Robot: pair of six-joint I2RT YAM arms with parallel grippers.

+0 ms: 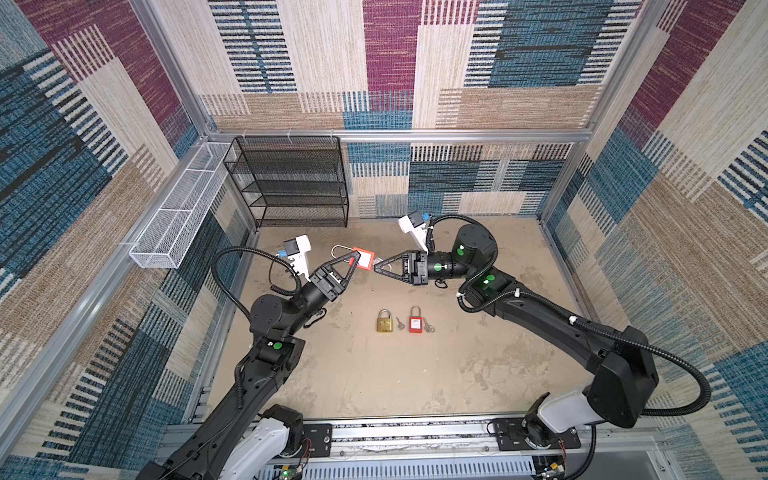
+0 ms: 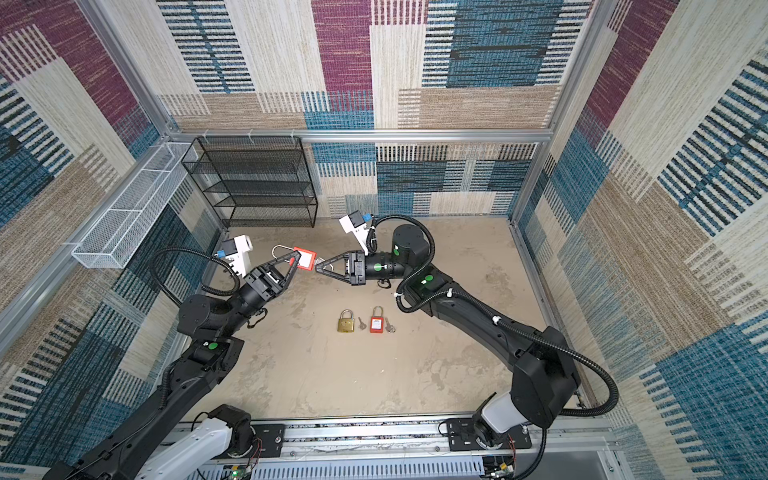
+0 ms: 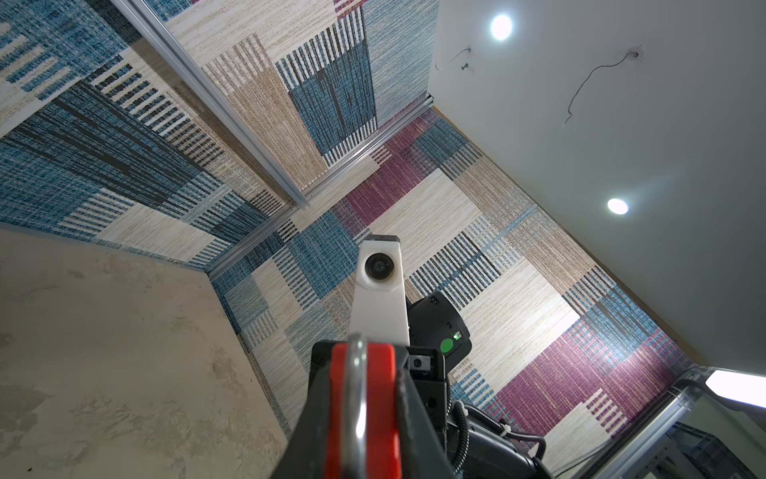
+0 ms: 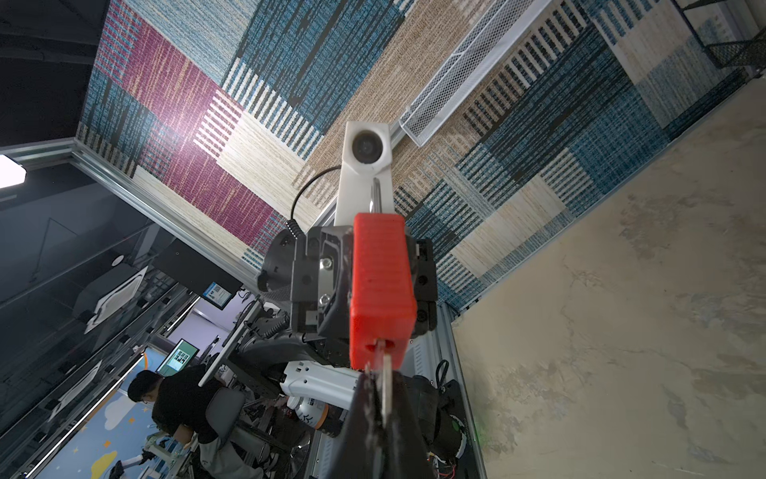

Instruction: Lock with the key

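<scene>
Red, with a white label, the held padlock (image 1: 365, 260) is up off the table (image 1: 415, 382), at about eleven o'clock from a brass padlock (image 1: 385, 322) and a second red padlock (image 1: 414, 321) lying side by side. The left gripper (image 1: 354, 262) reaches it from eight o'clock, clamped on its body, the shackle (image 1: 340, 251) sticking out toward nine. The right gripper (image 1: 377, 268), from three o'clock, is pinched together on the key (image 4: 386, 379) seated in its keyhole.
</scene>
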